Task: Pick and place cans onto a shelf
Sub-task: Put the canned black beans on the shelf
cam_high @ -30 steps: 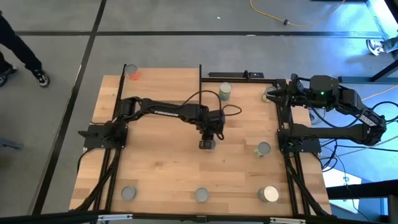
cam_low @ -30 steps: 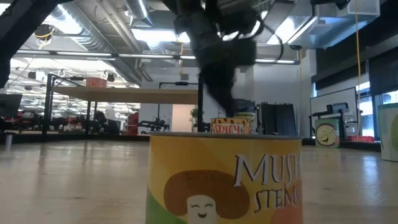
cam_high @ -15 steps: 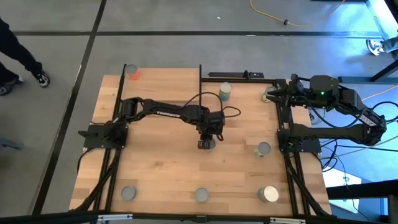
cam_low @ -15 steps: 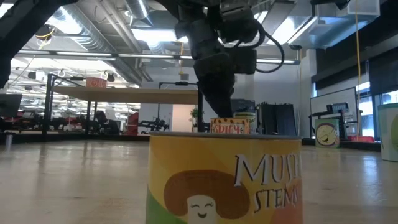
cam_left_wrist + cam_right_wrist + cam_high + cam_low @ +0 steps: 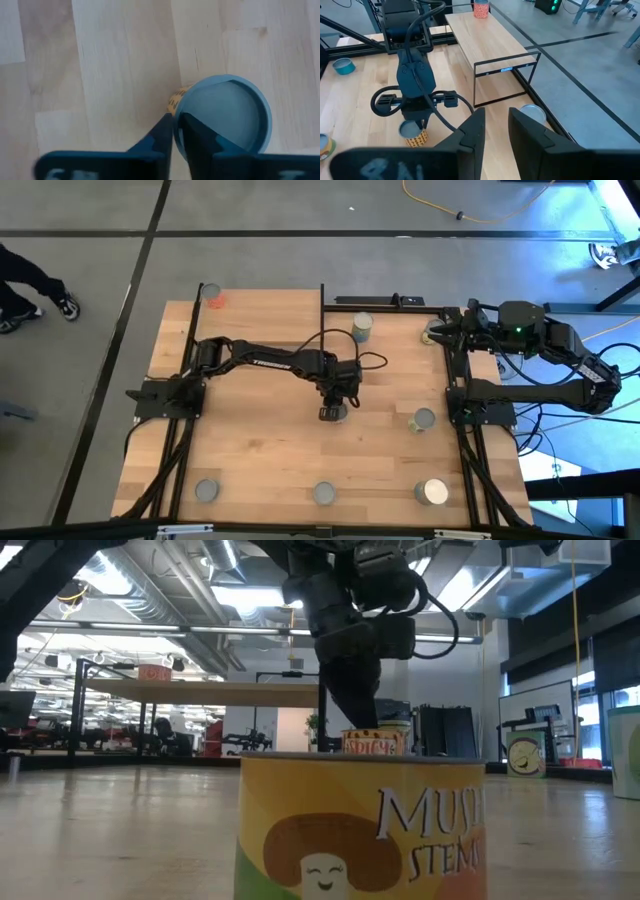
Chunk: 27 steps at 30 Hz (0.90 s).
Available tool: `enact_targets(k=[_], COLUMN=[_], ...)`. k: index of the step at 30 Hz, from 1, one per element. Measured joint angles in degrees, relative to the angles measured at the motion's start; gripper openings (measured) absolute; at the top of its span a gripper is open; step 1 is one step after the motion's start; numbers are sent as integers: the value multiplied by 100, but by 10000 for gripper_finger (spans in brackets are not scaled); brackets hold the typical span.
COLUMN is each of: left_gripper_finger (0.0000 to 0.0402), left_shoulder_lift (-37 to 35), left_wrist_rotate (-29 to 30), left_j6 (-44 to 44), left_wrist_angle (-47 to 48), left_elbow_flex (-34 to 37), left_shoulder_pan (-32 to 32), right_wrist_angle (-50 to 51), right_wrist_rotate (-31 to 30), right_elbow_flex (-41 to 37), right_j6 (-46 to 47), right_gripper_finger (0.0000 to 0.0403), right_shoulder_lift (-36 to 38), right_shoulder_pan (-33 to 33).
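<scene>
My left gripper (image 5: 333, 404) is at the table's middle, pointing down, its fingers shut, right at the top edge of a yellow-labelled can (image 5: 333, 414) that stands upright on the tabletop. In the left wrist view the gripper (image 5: 175, 127) is at the rim of the can's grey top (image 5: 225, 117). The low view shows the gripper's tips (image 5: 360, 725) at the level of the can's top (image 5: 375, 745). The shelf (image 5: 265, 308) stands at the far left and bears a pink can (image 5: 213, 299). My right gripper (image 5: 440, 330) waits at the far right, its fingers (image 5: 476, 131) a little apart and empty. My left gripper comes at the can from above, pointing down, with its shut fingers (image 5: 195, 137) over the rim of the can's top (image 5: 181, 107). I cannot tell whether they touch the rim or stand just above it. The can stands upright on the table.
Other cans stand on the table: one at the far middle (image 5: 362, 326), one at the right (image 5: 424, 420), and three along the near edge (image 5: 207, 491) (image 5: 324, 494) (image 5: 433, 492). A mushroom-labelled can (image 5: 360, 830) fills the low view's foreground. A person's legs (image 5: 30, 280) show beyond the table's left.
My left gripper has gone down a little toward the yellow-labelled can, then nearly stopped, its fingers closing further. The can stands where it was.
</scene>
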<state>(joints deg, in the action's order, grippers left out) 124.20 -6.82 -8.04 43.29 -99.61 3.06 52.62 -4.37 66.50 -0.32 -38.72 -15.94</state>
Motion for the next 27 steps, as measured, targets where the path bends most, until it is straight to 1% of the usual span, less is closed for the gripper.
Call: enact_targets(k=[2,6,9,11,13,15,17,20,22,25,26,27], left_gripper_finger=[9,5,4,3,3,2,2,2,2,1,1,1], left_shoulder_lift=[0,-8,-116,-211,-302,-425,-437,-476,-501,-494,-498,-607], left_wrist_rotate=[6,-31,-159,-206,-200,-146,-94,78,325,799,985,1168], left_j6=[88,205,585,870,1106,1239,1346,1665,1843,2161,2275,2389], left_wrist_angle=[40,23,213,378,548,1045,1165,1911,2123,3033,3156,3123], left_elbow_flex=[0,0,-29,-184,-485,-809,-1239,-1982,-2508,-3371,-3556,-3530], left_shoulder_pan=[-1,-1,4,-14,-53,-108,-165,-231,-253,-252,-249,-243], right_wrist_angle=[0,0,0,0,0,0,1,0,0,0,0,1], right_wrist_rotate=[-1,-1,0,1,1,1,1,4,7,133,165,190], right_elbow_flex=[0,0,0,0,0,0,0,1,0,2,2,2], right_j6=[1,-2,-8,-14,-31,-144,-177,-165,-168,-170,-171,-171], right_gripper_finger=[87,87,87,87,87,87,87,87,87,87,87,87], right_shoulder_lift=[0,0,0,0,0,0,0,0,0,0,0,-1], right_shoulder_pan=[-1,-1,0,1,-1,1,1,1,1,1,1,1])
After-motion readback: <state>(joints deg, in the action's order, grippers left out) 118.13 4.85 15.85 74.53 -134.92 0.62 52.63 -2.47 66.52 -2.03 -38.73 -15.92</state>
